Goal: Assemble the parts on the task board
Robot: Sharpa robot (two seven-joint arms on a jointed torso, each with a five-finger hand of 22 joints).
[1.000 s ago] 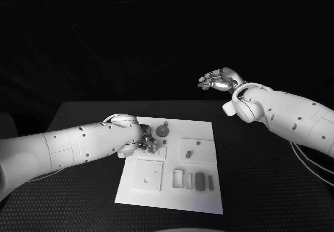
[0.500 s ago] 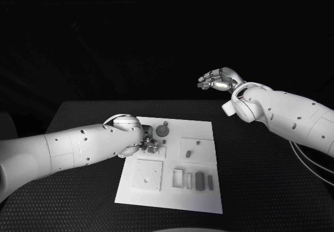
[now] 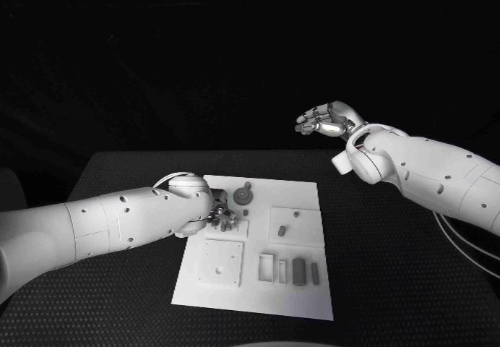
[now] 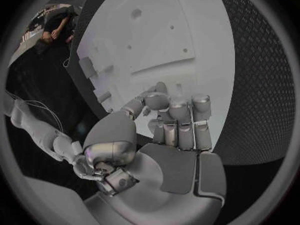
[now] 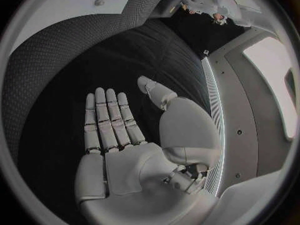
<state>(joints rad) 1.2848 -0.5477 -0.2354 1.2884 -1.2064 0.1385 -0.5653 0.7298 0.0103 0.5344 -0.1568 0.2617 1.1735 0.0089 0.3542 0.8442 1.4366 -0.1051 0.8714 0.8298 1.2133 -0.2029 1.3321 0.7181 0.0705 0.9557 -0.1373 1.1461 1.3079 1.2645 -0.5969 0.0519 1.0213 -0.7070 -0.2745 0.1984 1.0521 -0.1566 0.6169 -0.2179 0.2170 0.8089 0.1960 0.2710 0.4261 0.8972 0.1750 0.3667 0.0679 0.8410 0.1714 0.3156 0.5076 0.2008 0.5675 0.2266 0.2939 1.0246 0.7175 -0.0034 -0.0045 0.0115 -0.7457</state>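
Over the far-left part of the white rectangular task board [image 3: 261,246], the silver many-fingered left hand [image 3: 221,214] was down among the small grey parts [image 3: 246,196], mostly hidden behind its own white wrist. In the left wrist view the left hand [image 4: 169,122] had its fingers curled in, thumb tip close to them; whether a part was pinched there could not be told, too small and hidden. Just beside this hand on the board stood a round grey disc-shaped part [image 3: 244,194] and a few short grey pegs [image 3: 248,213], touching or not, unclear. Further out: a raised white square plate [image 3: 296,223] with a grey peg lying on it, another white square plate [image 3: 222,262] near the front, and a row of grey and white rectangular blocks [image 3: 292,270] lying loose by the front edge.

Judged progress: early. Most pieces lay separate, blocks in the row looked unassembled, pegs not seated as far as could be seen. Likely step in hand was picking or seating a peg at the far-left cluster; nearly everything else was left to do.

The silver right hand [image 3: 328,119] was raised well apart from the board, beyond the far edge of the black textured counter [image 3: 396,253], fingers apart, holding nothing; the right wrist view showed the right hand [image 5: 125,130] flat and spread, palm bare.
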